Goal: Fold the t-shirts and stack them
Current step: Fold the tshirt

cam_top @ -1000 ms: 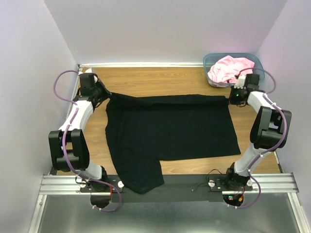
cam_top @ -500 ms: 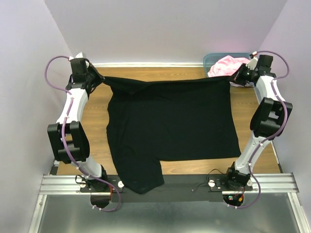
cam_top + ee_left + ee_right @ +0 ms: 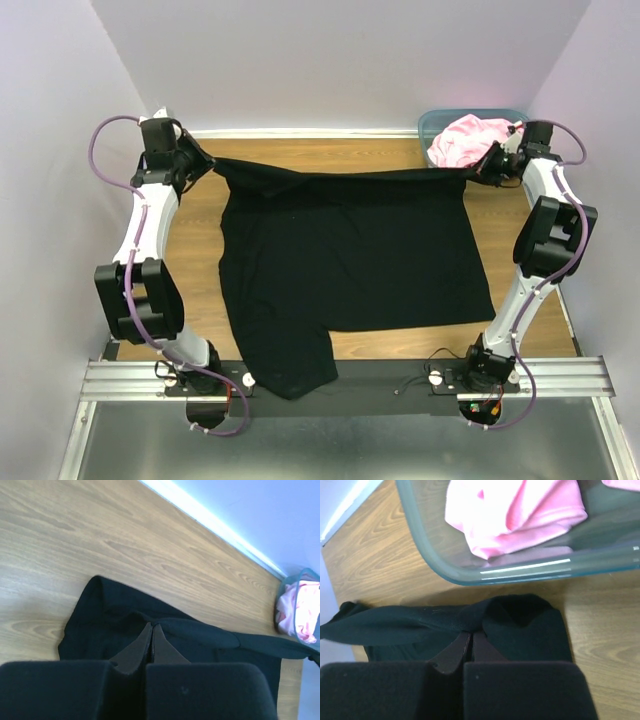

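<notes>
The large black t-shirt (image 3: 350,255) lies spread on the wooden table, its far edge lifted and stretched taut between both grippers. My left gripper (image 3: 208,162) is shut on the far left corner, seen in the left wrist view (image 3: 151,626). My right gripper (image 3: 478,170) is shut on the far right corner, seen in the right wrist view (image 3: 471,634). One sleeve hangs over the near edge (image 3: 290,370). The pink t-shirt (image 3: 468,140) lies crumpled in the bin, also in the right wrist view (image 3: 520,515).
The teal translucent bin (image 3: 437,130) stands at the far right corner, right beside my right gripper; its rim shows in the right wrist view (image 3: 435,560). Lilac walls close in the table at the back and both sides. A metal rail (image 3: 350,380) runs along the near edge.
Both grippers have lifted the shirt's far edge off the table and pulled it back and outward; over the last half second the right gripper has dropped slightly.
</notes>
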### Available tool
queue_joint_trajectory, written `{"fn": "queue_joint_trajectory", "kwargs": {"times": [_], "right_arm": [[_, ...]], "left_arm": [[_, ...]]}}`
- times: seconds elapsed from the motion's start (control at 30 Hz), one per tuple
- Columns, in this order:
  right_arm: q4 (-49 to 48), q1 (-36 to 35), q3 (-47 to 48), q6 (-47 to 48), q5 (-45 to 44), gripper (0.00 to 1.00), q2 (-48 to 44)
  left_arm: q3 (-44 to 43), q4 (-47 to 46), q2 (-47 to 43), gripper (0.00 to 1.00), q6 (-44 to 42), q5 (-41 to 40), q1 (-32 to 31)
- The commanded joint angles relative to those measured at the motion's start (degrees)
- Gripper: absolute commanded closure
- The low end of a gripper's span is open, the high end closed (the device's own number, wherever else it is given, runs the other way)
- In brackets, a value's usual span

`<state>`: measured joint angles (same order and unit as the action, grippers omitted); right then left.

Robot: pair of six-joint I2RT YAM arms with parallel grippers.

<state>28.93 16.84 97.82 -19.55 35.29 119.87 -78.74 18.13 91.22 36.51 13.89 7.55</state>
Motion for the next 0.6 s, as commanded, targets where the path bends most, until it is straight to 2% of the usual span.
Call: {"fn": "queue_joint_trajectory", "kwargs": {"times": [0.0,0.2,0.33,0.57], "right_arm": [[2.0,0.5,-0.8,-0.9,-4.6,0.99,-1.9],[2.7,0.5,-1.1,-1.8,-10.1,0.99,-3.2],[2.8,0.7,-2.2,-2.1,-15.4,0.99,-5.8],[2.7,0.7,-2.2,-2.2,-16.1,0.99,-6.5]], "left_arm": [[-1.6,1.6,-3.6,1.00,0.2,-1.7,0.7],[4.2,1.1,-8.4,1.00,1.2,-1.9,0.8],[7.3,0.8,-8.6,1.00,0.9,-1.8,0.8],[8.5,-0.1,-6.8,1.00,0.9,-0.7,0.8]]}}
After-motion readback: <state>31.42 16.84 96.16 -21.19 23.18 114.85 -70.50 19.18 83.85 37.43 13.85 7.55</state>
